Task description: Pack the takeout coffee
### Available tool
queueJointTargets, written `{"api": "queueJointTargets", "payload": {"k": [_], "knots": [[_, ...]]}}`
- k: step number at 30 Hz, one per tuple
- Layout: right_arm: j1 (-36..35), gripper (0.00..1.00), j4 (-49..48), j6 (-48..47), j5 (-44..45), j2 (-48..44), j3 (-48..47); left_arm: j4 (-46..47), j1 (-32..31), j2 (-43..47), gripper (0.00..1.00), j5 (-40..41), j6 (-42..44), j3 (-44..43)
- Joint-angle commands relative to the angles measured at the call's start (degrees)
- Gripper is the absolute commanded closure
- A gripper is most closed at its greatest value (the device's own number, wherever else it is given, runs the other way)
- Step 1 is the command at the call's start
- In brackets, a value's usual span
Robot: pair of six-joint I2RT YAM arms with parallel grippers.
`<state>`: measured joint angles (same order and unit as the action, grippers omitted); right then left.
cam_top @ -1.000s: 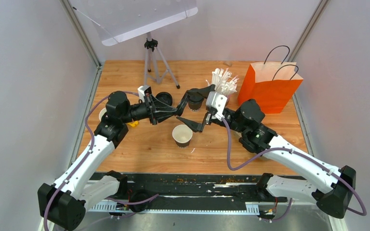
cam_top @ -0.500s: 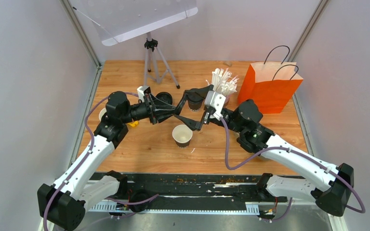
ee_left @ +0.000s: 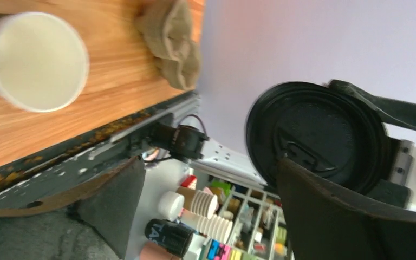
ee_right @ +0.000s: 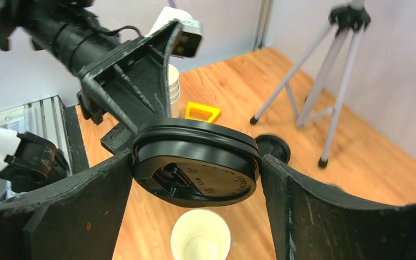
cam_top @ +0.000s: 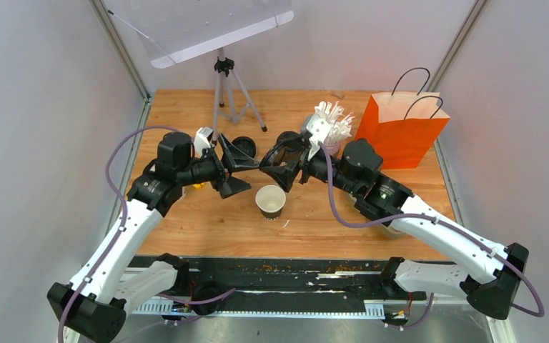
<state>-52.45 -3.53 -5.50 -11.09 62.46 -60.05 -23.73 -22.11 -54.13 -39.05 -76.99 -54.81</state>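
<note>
Bright, even, diffuse light with soft shadows; top view sharp, left wrist view smeared, close foreground unfocused.

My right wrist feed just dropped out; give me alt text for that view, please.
The right gripper holds a black lid between its two fingers. Lower in the frame an open white paper cup stands on the wooden table; a tripod stands at the back right.
</note>
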Motion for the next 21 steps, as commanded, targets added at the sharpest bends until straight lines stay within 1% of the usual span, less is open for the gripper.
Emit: {"api": "queueJointTargets", "payload": {"k": [1, 2, 3, 5, 8, 10, 14, 17, 21], "knots": [[-0.31, 0.16, 17.90, 13.27, 10.52, 1.99, -8.54, -21.22, -0.13, -0.84, 0.00, 11.14, 21.13, -7.35], [-0.29, 0.17, 22.13, 15.72, 10.99, 3.16, -10.76, -25.58, -0.13, -0.90, 0.00, 14.08, 24.80, -8.91], [-0.29, 0.17, 26.96, 17.72, 13.40, 4.68, -13.23, -29.27, -0.13, -0.80, 0.00, 17.52, 28.84, -10.54], [-0.29, 0.17, 36.24, 21.13, 14.93, 8.44, -19.55, -34.88, -0.13, 0.03, 0.00, 25.23, 33.55, -13.47], [-0.29, 0.16, 48.19, 25.12, 14.56, 14.71, -26.02, -39.99, -0.13, 3.17, 0.00, 36.01, 36.98, -15.98], [-0.30, 0.16, 52.63, 26.81, 13.99, 17.69, -28.86, -40.88, -0.13, 6.11, 0.00, 41.25, 38.42, -16.85], [-0.29, 0.16, 60.36, 27.69, 13.81, 23.82, -34.32, -41.35, -0.12, 11.24, 0.00, 48.48, 40.92, -18.92], [-0.29, 0.16, 64.49, 26.89, 12.02, 28.91, -38.33, -40.79, -0.13, 14.44, 0.00, 52.39, 42.48, -19.42], [-0.30, 0.16, 69.81, 26.37, 12.37, 35.68, -43.48, -39.41, -0.13, 18.19, 0.00, 53.77, 43.87, -19.28]]}}
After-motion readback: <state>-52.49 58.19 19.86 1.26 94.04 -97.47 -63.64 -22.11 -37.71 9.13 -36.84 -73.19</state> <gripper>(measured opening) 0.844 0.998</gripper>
